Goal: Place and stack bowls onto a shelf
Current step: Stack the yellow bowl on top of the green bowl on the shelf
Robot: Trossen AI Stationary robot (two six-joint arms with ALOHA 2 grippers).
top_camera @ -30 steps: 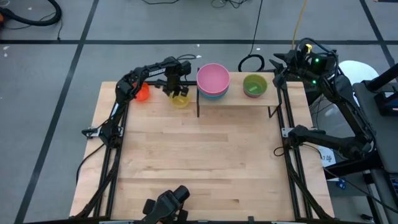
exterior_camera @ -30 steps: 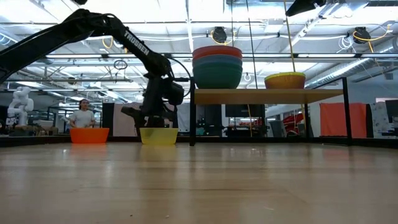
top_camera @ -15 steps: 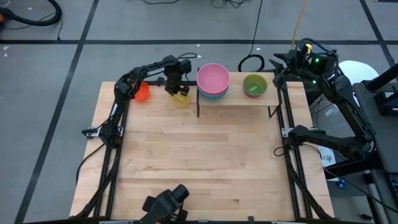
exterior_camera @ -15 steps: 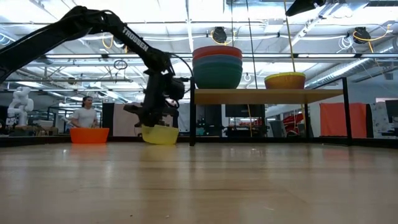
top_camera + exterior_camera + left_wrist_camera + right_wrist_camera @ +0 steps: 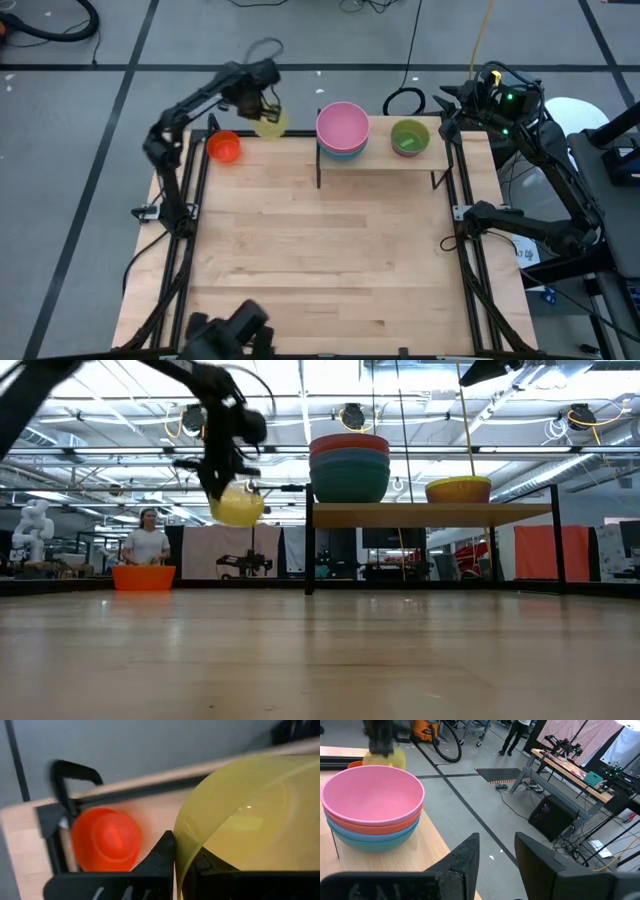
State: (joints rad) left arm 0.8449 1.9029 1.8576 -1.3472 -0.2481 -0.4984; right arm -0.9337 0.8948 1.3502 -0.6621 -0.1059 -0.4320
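Observation:
My left gripper (image 5: 262, 108) is shut on a yellow bowl (image 5: 270, 123) and holds it in the air over the table's far edge, left of the shelf (image 5: 375, 160). An orange bowl (image 5: 223, 147) sits on its base on the table below and to the left. On the shelf stands a stack of bowls (image 5: 342, 128) with a pink one on top, and a green bowl (image 5: 409, 136) stands beside it. My right gripper (image 5: 495, 842) waits open, high at the far right corner. My left gripper pinches the yellow bowl's rim (image 5: 178, 845), one finger (image 5: 162, 855) outside the wall and the other inside. The fingers come from above, pointing steeply down. The bowl (image 5: 237, 507) hangs below them, tilted and lifted clear of the table.
The shelf board (image 5: 430, 514) stands on thin black legs at the table's far edge. A black clamp (image 5: 70, 775) grips the table's far left corner. A person (image 5: 147, 542) stands in the room beyond the table. The table's near half is bare wood.
My left gripper has risen well above the table and gone toward its far left corner, carrying the yellow bowl. The bowl stood on the table beside the shelf's left leg; it tipped, then came up clear and now hangs tilted.

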